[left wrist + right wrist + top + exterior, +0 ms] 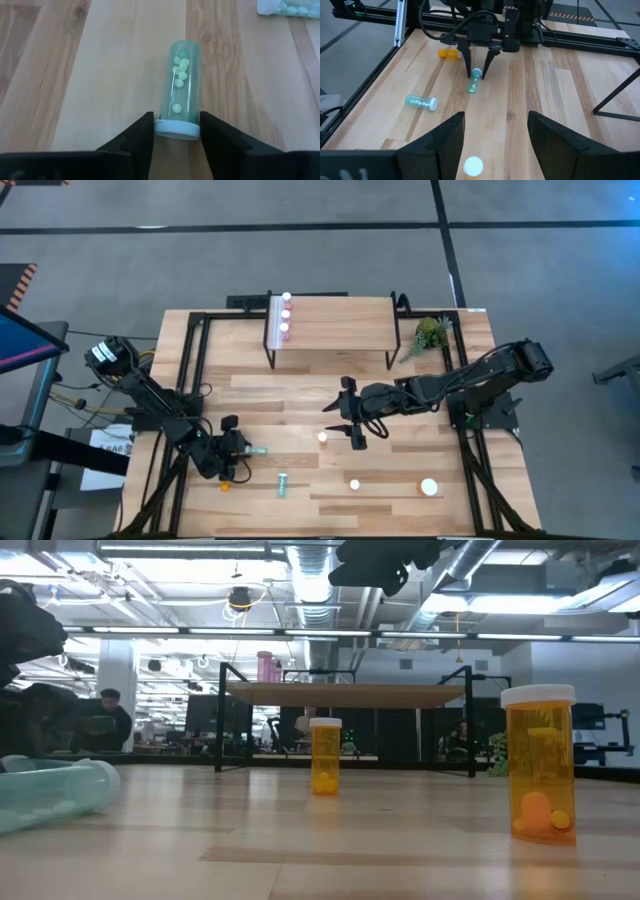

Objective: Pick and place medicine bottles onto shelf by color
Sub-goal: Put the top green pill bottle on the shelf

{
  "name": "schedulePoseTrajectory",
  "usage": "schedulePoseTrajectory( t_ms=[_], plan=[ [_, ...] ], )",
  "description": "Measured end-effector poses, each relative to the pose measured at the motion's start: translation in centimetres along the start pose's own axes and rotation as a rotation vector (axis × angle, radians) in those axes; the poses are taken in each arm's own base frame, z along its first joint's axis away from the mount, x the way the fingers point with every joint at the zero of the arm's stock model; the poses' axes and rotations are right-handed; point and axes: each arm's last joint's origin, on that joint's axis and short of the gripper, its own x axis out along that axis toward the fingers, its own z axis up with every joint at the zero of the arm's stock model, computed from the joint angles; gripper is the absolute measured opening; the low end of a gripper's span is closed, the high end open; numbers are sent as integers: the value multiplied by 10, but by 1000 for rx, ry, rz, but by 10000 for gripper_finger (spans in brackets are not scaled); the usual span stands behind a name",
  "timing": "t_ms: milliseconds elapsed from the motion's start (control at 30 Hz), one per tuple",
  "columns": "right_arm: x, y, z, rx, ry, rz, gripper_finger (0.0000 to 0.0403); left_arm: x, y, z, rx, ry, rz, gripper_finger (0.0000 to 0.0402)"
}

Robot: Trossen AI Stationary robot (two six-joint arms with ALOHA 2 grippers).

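High view puts the left gripper (243, 450) low over the near-left part of the table (300, 390), its fingers spread on either side of the white cap of a teal bottle (255, 450) that lies on its side. That bottle's long axis runs straight out from the gripper, cap toward the fingers and base pointing toward the table's middle. In the left wrist view the two dark fingers (135, 140) flank the cap of the teal bottle (181, 85) closely, but whether they touch it I cannot tell; pale green pills lie inside the clear body.

A second teal bottle (282, 484) also lies flat, just nearer the front edge, its axis running roughly front to back. A small orange bottle (226, 484) lies on its side close beside the left arm.

The right gripper (348, 423) hovers over the table's middle with its fingers wide apart, gripping nothing; an upright orange bottle (323, 437) stands just beside it, white cap up. Two more orange bottles stand upright near the front edge, a slim one (354, 484) and a wider one (429, 487).

On the shelf (340, 320) at the back, three pink bottles (285, 312) stand upright in a row along its left end. A small green plant (431, 335) sits beside the shelf's right end.
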Motion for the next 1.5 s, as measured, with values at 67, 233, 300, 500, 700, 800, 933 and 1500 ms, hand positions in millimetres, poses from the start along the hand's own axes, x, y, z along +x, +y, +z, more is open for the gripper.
schedulePoseTrajectory(
  t_ms=[67,233,300,500,700,800,933,1500],
  plan=[
    [0,0,0,0,0,0,240,-1,0,0,2,-2,-4,128],
    [0,0,0,0,0,0,240,-6,1,4,27,-3,-31,116],
    [0,0,0,0,0,0,240,-10,0,7,39,-19,-47,113],
    [0,0,0,0,-1,0,240,-19,2,14,17,-70,-73,112],
    [3,0,2,4,-37,2,240,-27,8,31,15,-136,-76,112],
    [12,2,-2,11,-38,22,240,-33,9,49,43,-189,-69,112],
    [32,7,-8,4,-71,55,240,-39,10,75,122,-249,-31,112],
    [96,14,-22,40,-135,-19,240,-40,26,111,169,-317,112,112]
  ],
)
